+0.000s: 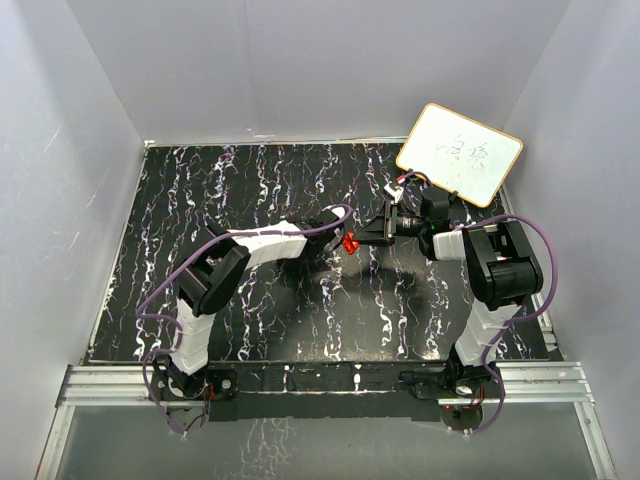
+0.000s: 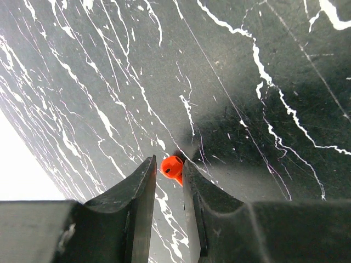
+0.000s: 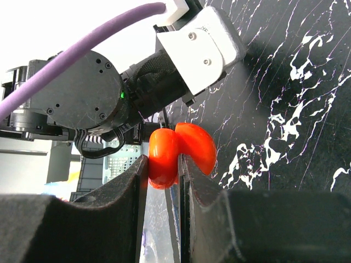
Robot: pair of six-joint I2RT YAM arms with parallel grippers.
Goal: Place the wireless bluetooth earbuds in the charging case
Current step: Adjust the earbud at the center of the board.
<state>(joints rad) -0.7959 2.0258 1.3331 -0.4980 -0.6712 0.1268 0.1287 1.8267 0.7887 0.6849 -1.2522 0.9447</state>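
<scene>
1. Black marbled surface (image 1: pixel 300 330) with white veins. White walls (image 1: pixel 80 150) close it in on the left, back and right.
2. Metal rail (image 1: pixel 100 385) runs along the near edge, with both arm bases bolted there.
3. One whiteboard (image 1: pixel 460 153) with a wooden frame leans in the back-right corner, partly over the surface edge.
4. Left half and near strip of the surface are open. The crowded spot is centre-right, where the two arms meet.
5. Two arms: left arm (image 1: pixel 260 243) reaches right, right arm (image 1: pixel 500 265) reaches left, tips close together.
6. Left hand (image 2: pixel 169 161): fingers nearly together, with one small red earbud (image 2: pixel 171 167) lying on the surface between the tips.
7. Right hand (image 3: pixel 163 159): fingers clamped on one red two-lobed piece (image 3: pixel 164 156), with one lobe between the fingers and the other bulging past the right finger. Cannot tell whether it is the case or earbuds.
8. The top view shows only one red patch, between the hands.
9. Count: 2 arms, 2 hands, 1 whiteboard, 1 red earbud, 1 red two-lobed piece.
</scene>
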